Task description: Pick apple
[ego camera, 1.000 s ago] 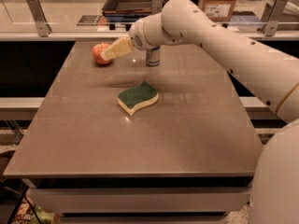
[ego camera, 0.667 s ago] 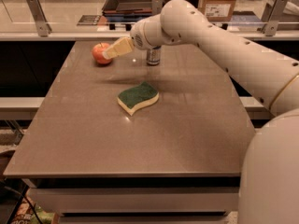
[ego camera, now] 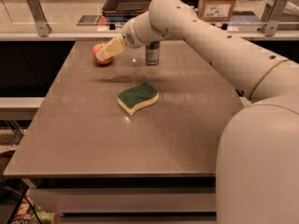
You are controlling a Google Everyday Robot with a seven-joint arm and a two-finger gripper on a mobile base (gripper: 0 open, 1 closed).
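The apple (ego camera: 100, 56) is small, round and red-orange and sits on the brown table (ego camera: 93, 134) at its far left. My gripper (ego camera: 106, 52) reaches in from the right on the white arm (ego camera: 219, 45). Its pale fingers (ego camera: 112, 48) overlap the apple's right side and hide part of it. I cannot tell whether they touch the apple.
A green-and-yellow wavy sponge (ego camera: 137, 97) lies near the table's middle. A dark can (ego camera: 152, 53) stands upright at the far edge, just behind the arm's wrist. A counter with a cardboard box (ego camera: 218, 3) and a dark tray (ego camera: 130, 0) runs behind the table.
The gripper has edged slightly left, closer onto the apple. The apple, sponge and can have not moved.
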